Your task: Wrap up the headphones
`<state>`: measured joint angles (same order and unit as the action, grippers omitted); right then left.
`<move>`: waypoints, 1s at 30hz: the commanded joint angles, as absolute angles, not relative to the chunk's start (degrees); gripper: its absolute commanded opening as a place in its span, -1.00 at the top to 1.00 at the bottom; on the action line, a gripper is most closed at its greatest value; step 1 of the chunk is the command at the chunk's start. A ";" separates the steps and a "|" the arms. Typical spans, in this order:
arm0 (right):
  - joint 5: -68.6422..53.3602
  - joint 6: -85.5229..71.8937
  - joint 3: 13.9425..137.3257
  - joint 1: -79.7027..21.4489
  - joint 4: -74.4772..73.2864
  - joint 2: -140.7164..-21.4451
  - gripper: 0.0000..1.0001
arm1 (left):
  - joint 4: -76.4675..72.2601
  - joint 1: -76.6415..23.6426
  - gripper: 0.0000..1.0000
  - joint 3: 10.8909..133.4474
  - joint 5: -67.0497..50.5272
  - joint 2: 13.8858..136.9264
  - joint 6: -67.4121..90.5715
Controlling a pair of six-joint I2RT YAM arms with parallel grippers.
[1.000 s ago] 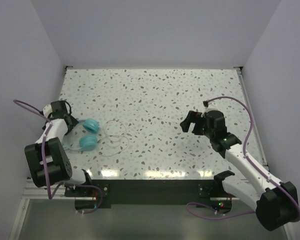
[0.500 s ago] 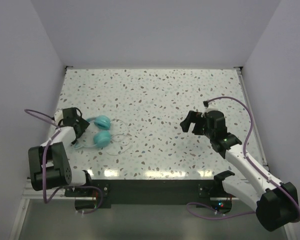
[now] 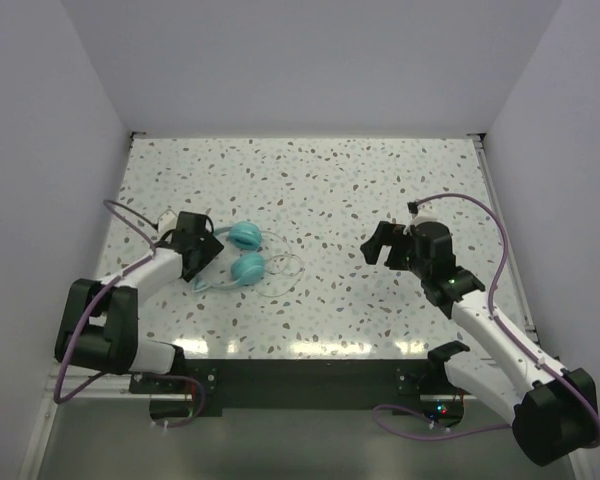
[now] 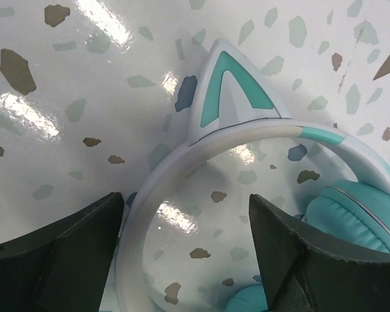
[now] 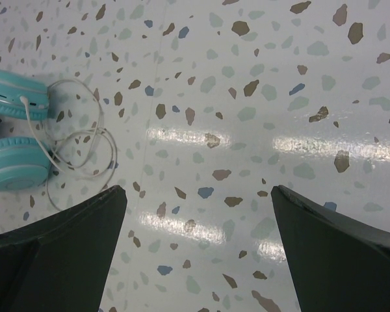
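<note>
Around the middle of the worktop's depth, the thin cord lay in loose, uncoiled loops just right of the headphones. The headphones rested left of centre with both earcups side by side. Over the last second they had slid from close to the left edge toward the middle, carried along by the left tool, which had swept rightward with them. That tool sat with its fingers spread, the pale headband lying between them on the worktop and not pinched. This suggests the headphones were dragged along, not lifted. The right tool hung over the right half, well apart from the headphones, fingers spread and holding nothing, and it had not shifted. The move seemed meant to bring the headphones within both arms' reach. No wrapping had yet begun.
</note>
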<state>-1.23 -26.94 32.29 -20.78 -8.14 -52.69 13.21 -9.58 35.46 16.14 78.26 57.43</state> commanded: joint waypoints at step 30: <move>-1.85 -25.84 31.99 -20.65 -7.03 -51.24 -0.97 | 17.32 -10.99 0.39 46.14 12.57 93.69 14.41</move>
